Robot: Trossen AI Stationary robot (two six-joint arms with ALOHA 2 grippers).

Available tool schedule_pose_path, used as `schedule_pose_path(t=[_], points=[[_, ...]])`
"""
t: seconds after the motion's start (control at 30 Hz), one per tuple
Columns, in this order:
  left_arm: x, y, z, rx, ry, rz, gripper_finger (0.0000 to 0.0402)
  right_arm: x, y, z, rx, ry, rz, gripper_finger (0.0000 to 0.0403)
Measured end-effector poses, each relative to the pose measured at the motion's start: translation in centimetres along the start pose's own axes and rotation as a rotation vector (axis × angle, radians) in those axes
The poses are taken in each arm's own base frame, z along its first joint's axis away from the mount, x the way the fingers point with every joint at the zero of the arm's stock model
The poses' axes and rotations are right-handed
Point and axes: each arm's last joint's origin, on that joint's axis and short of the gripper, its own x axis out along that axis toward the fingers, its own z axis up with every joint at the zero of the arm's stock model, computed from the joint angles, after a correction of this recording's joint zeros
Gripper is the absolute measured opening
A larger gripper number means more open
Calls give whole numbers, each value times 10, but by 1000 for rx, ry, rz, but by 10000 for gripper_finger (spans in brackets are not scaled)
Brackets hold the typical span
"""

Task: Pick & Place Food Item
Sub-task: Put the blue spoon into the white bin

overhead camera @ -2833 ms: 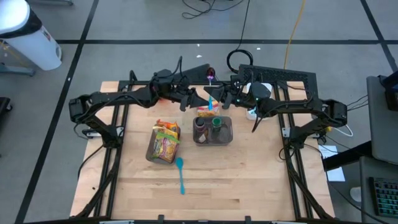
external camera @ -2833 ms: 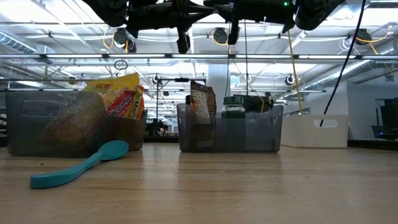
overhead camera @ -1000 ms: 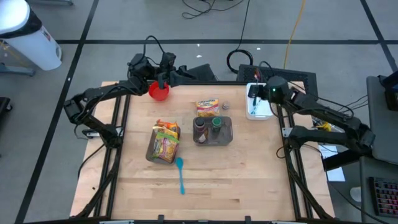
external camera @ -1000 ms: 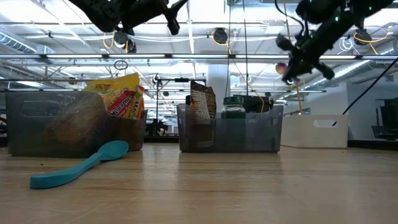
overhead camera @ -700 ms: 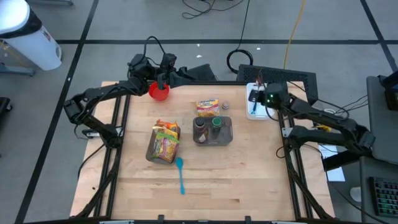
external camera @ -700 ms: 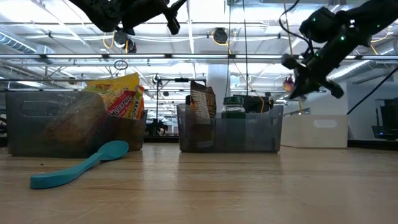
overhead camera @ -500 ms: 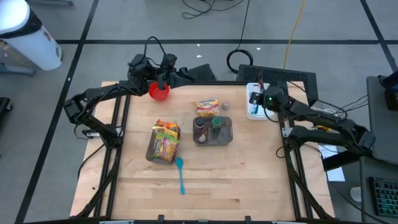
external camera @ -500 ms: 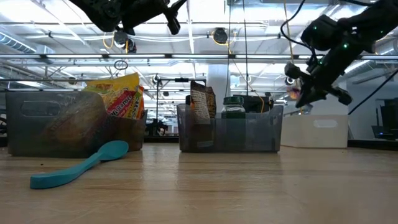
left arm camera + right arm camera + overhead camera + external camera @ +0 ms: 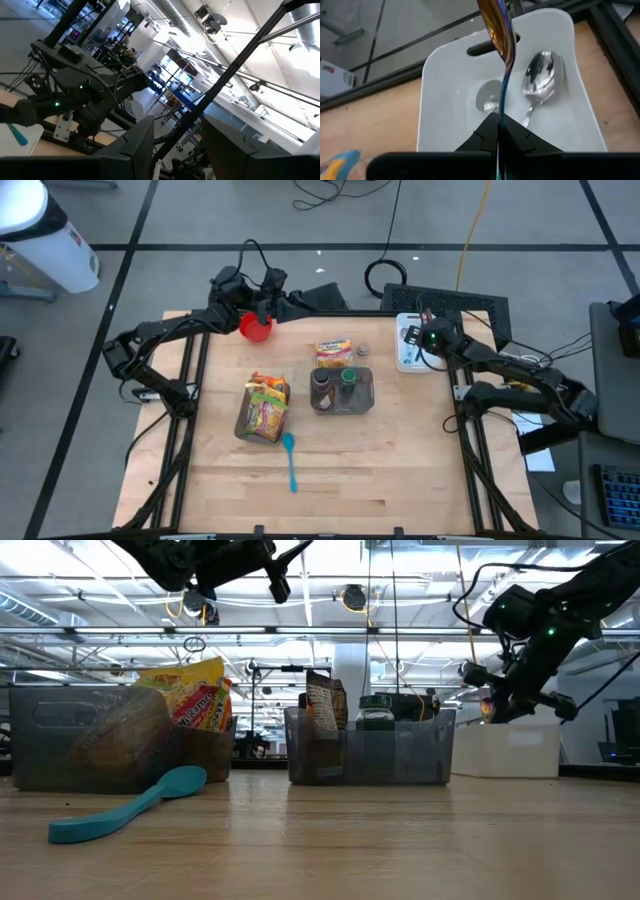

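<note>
Wooden table (image 9: 400, 470) carries clear bins of snacks; at its far right corner sits a white bin (image 9: 445, 105) holding a silver spoon (image 9: 540, 82). Directly above hangs the right gripper (image 9: 498, 131), clenched on an iridescent spoon (image 9: 496, 25). Best lower straight before letting go. Left gripper (image 9: 262, 308) is empty, its arm above a red cup (image 9: 256, 328).

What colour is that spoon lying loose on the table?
Teal; the spoon shows best in the low view.
</note>
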Motion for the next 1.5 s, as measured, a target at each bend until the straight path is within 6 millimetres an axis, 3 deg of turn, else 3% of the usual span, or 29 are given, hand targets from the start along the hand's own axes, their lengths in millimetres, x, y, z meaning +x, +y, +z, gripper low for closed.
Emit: schedule_pose_path(t=[0.3,0.6,1.5], points=[[0,1,0,5,-21,19,172,14,4,-3,81,-13,-22,0],[0,1,1,19,-26,23,173,10,10,-12,148,-80,-45,0],[0,2,1,22,-46,42,172,33,5,-31,82,63,-139,0]])
